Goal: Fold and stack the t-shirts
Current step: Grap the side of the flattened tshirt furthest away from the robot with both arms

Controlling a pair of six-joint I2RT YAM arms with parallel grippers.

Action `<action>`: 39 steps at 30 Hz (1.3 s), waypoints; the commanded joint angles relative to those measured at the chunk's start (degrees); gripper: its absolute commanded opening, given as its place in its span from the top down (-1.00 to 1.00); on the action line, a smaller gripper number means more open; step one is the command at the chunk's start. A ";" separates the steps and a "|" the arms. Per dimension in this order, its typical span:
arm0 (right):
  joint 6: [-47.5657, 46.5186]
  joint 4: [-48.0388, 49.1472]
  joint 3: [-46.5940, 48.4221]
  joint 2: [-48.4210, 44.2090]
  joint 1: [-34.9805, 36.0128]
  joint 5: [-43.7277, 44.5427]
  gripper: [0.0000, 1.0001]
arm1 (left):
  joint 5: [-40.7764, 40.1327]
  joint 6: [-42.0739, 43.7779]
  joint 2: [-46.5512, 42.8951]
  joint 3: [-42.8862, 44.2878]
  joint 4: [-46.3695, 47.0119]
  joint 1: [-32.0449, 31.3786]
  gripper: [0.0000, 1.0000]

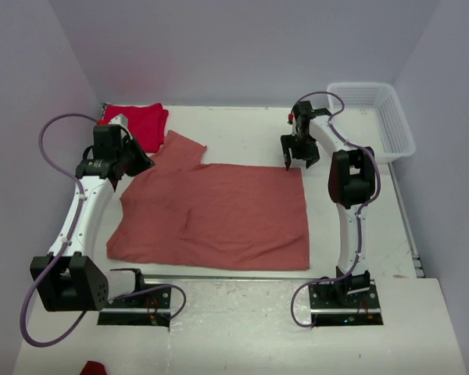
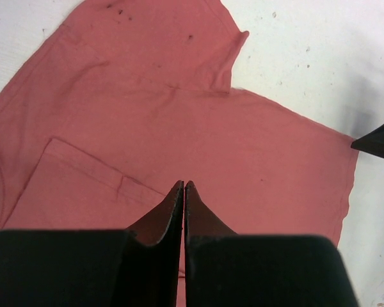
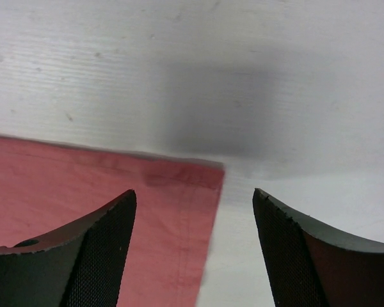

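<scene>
My right claw (image 3: 195,192) is spread wide and holds nothing. The far right corner (image 3: 208,174) of the pink t-shirt (image 1: 219,215) lies just below the gap between my fingers, and the cloth goes under one of them. From there the shirt runs long across the table (image 1: 242,129) toward my left claw (image 2: 184,185), which is pressed together, empty, above the sleeve end. The red t-shirt (image 1: 137,123) lies beyond it. I judge my right arm is the nearer one for this corner.
</scene>
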 commanded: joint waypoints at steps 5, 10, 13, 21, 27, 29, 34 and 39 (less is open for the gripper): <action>2.52 0.80 1.21 -1.42 1.39 -9.12 -0.41 | 1.06 1.17 -1.87 0.59 1.15 -0.22 0.97; 3.49 -0.34 3.93 0.52 1.39 -9.83 -0.37 | 0.44 1.52 -2.40 1.03 0.36 -0.22 0.97; 4.19 -1.31 5.86 1.39 1.39 -8.08 -0.42 | 0.53 1.52 -2.22 1.29 0.27 -0.22 0.97; -2.74 -5.70 9.91 3.86 1.21 -0.51 -0.54 | 0.96 1.34 -1.78 0.33 1.06 -0.22 0.97; -4.15 -5.01 9.12 3.60 1.21 -1.04 -0.54 | 1.32 1.43 -1.61 0.59 1.06 -0.22 0.97; -4.77 -1.60 5.70 1.40 1.21 -1.04 -0.54 | 1.23 1.69 -1.78 0.50 0.97 -0.22 0.96; -9.15 0.79 3.15 -1.23 1.30 -0.16 -0.55 | 1.41 1.69 -2.13 -0.46 1.06 -0.22 0.96; -12.76 4.49 2.70 -2.38 0.69 -1.04 -0.57 | 2.28 1.17 -1.96 -1.78 2.11 -0.22 0.96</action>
